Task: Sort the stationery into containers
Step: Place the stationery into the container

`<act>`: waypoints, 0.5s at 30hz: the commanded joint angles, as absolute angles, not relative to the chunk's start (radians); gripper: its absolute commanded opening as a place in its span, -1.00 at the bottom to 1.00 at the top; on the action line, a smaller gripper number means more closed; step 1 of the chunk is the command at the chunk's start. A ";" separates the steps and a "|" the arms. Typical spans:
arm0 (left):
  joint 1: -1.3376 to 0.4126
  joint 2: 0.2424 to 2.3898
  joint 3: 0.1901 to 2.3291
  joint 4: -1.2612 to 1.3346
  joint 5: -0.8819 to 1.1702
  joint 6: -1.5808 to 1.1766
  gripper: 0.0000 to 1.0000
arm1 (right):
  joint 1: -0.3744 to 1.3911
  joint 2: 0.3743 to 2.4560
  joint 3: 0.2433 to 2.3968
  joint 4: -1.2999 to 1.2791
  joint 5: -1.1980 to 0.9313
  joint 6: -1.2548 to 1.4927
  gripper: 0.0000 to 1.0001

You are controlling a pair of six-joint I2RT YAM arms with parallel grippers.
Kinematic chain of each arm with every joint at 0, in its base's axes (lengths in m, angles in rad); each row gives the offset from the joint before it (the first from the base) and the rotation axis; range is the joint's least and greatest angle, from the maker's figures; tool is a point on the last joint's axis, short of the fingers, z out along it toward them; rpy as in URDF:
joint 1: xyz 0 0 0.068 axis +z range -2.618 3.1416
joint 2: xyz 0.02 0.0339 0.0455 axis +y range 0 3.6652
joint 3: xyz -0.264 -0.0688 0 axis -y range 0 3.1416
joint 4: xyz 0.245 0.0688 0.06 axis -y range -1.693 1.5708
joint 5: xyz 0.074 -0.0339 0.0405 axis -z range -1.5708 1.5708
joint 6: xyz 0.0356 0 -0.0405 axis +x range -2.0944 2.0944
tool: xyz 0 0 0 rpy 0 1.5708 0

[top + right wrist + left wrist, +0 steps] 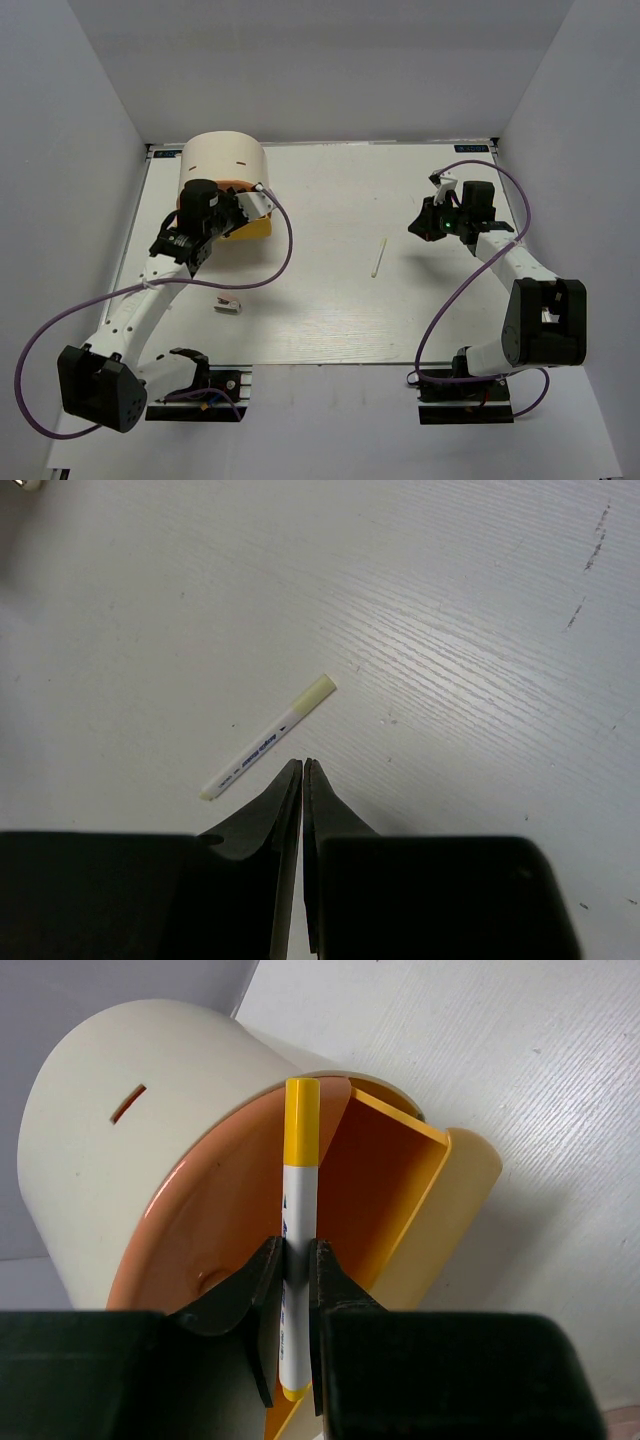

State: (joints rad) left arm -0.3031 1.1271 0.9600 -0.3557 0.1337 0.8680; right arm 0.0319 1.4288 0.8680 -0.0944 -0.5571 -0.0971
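Risk of thin white-and-yellow plastic pen (300, 1150), clenched in left gripper (295, 1260) at mouth of open yellow drawer (400, 1190) of cream half-cylinder box (120, 1160), glancing off drawer wall onto worktop (520, 1060) if released off-centre; right gripper (302, 770) closed, empty, above second pen (268, 738).

The white table (330, 200) carries a cream box (222, 158), a pen (379, 257) and a stapler (228, 306).

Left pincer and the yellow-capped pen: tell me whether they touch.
Touching. Left wrist view: the left pincer clamps the pen by its white barrel from both sides, with no gap.
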 commanded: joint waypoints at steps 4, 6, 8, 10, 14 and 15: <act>-0.284 1.129 0.979 -0.357 0.175 0.900 -1.00 | 0.023 1.430 0.862 -0.069 -0.563 -0.113 -0.82; -0.284 1.129 0.969 -0.357 0.175 0.900 -0.99 | 0.025 1.428 0.862 -0.069 -0.565 -0.115 -0.82; -0.275 1.129 0.969 -0.348 0.175 0.900 -0.96 | 0.023 1.433 0.861 -0.072 -0.565 -0.114 -0.82; -0.275 1.129 0.960 -0.339 0.166 0.900 -0.83 | 0.023 1.430 0.864 -0.069 -0.566 -0.114 -0.82; -0.275 1.129 0.940 -0.316 0.156 0.900 -0.62 | 0.028 1.430 0.864 -0.072 -0.563 -0.115 -0.82; -0.275 1.129 0.940 -0.307 0.156 0.900 -0.56 | 0.025 1.434 0.862 -0.075 -0.564 -0.117 -0.82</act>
